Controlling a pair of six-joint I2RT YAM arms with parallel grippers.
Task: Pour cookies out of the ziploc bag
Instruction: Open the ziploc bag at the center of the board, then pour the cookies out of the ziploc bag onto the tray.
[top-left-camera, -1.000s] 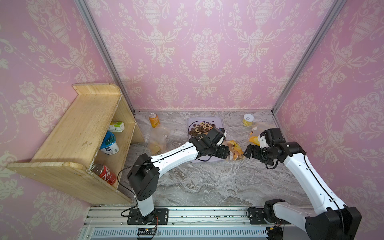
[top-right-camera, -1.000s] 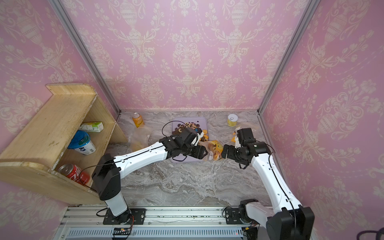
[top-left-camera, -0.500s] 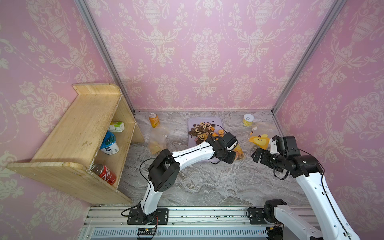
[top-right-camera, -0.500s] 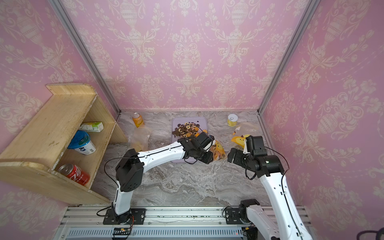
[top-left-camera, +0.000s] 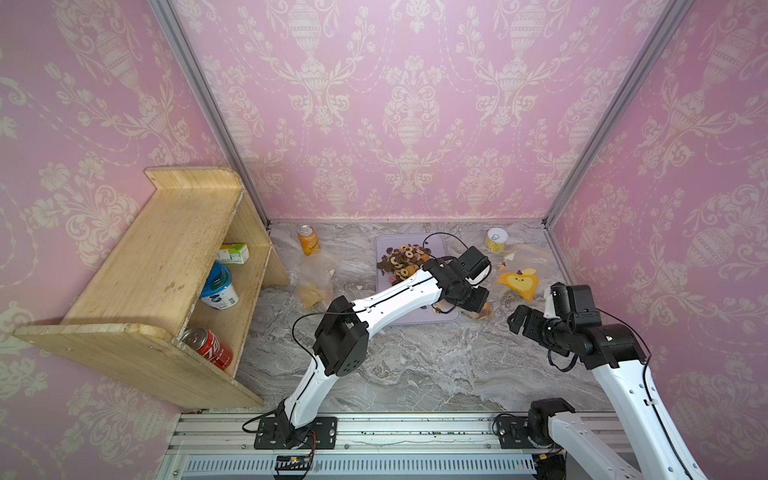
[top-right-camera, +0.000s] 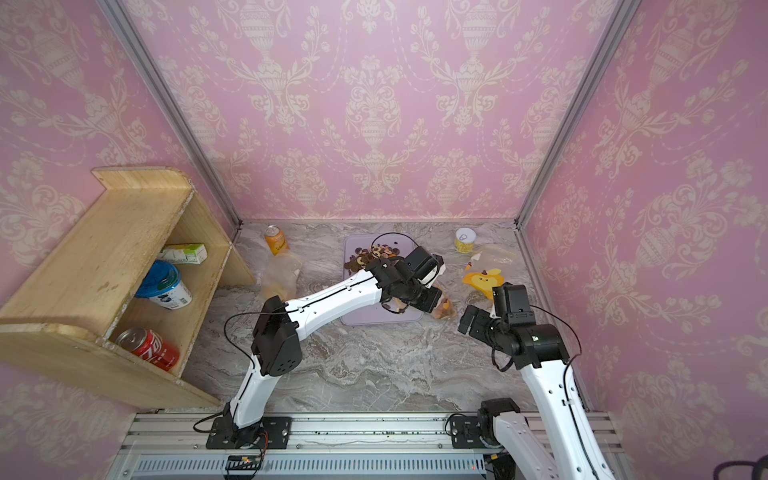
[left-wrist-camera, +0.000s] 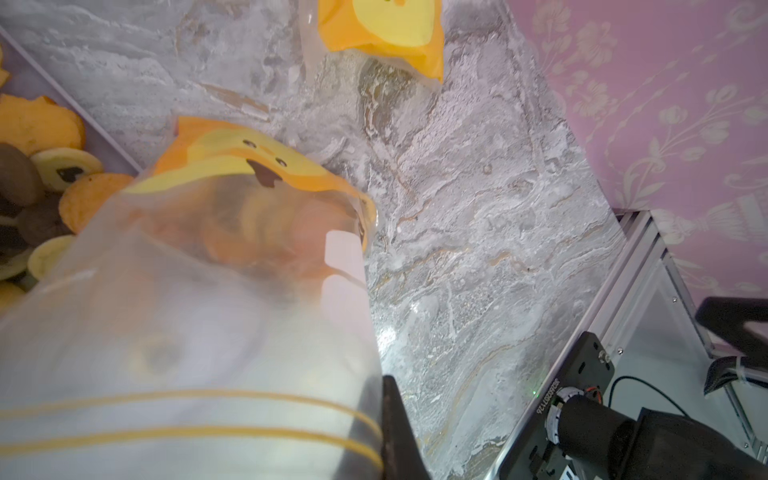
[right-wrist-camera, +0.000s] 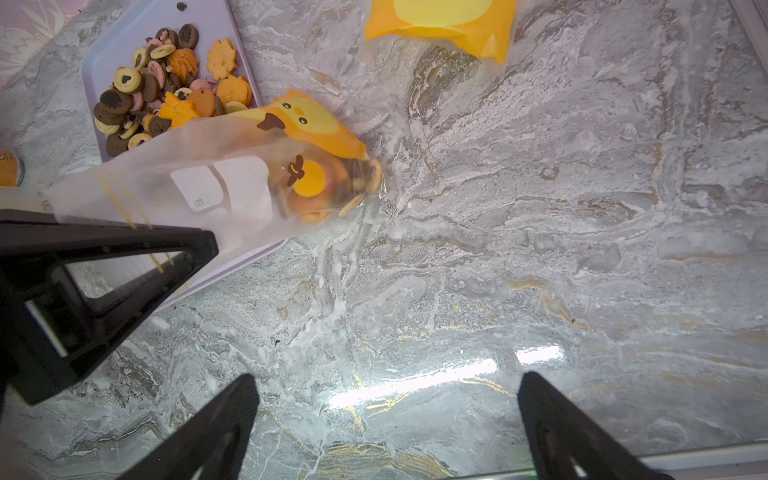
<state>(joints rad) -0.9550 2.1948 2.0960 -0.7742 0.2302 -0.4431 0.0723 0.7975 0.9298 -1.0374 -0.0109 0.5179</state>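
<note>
Spreading across the cell floor, a grey, white-veined marble tabletop (top-left-camera: 415, 365) carries a bright strip of glare in the right wrist view. Pink damask wallpaper (top-left-camera: 415, 104) closes it in on three sides, with aluminium posts (top-left-camera: 210, 112) in the far corners. A wooden shelf (top-left-camera: 158, 249) stands at 9 o'clock, and a metal rail (top-left-camera: 395, 432) bearing both arm bases runs along 6 o'clock. Toward 12 o'clock lies a lilac tray (right-wrist-camera: 120, 41). The cookies (top-left-camera: 401, 259) are heaped at its far end, and more sit in the bottom of the ziploc bag (right-wrist-camera: 232, 183), which slants over the tray's 4 o'clock corner with that end off the tray, above the marble. The left gripper (top-left-camera: 471, 300) is clamped tight on the bag near its yellow zip lines. The right gripper (right-wrist-camera: 388, 384) hovers at 3 o'clock, fingers spread wide, holding nothing. A second bag (top-left-camera: 519, 282) with a yellow face lies at 2 o'clock, an orange can (top-left-camera: 308, 245) at 11 and a yellow can (top-left-camera: 496, 241) at 1.
</note>
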